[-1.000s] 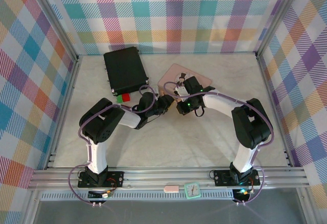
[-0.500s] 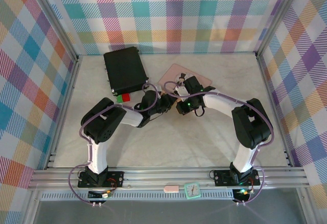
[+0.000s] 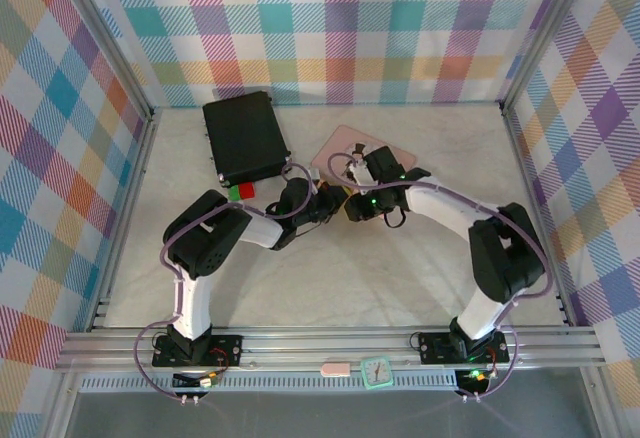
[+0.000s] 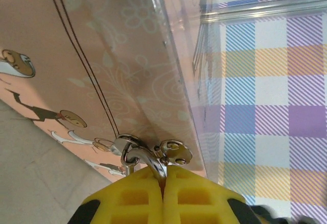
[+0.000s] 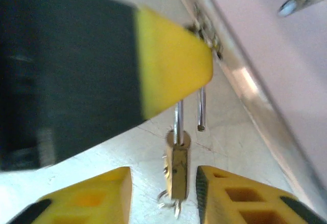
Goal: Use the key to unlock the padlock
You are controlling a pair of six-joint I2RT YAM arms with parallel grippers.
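Padlock (image 5: 177,170) between parted right tool (image 5: 163,183), shackle (image 5: 178,114) pinched in left tool (image 4: 163,180).

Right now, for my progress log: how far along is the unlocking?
Looks done: the padlock has one shackle leg free. In hand: left end effector pinches the shackle; right end effector open around the body. Left: perhaps unhooking it from the tin's clasp.

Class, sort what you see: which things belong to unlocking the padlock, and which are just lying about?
Job: padlock, hanging from pink tin's clasp; left gripper, shut on its shackle; right gripper, open around it.
Lying about: black case; red-and-green block; small clock.
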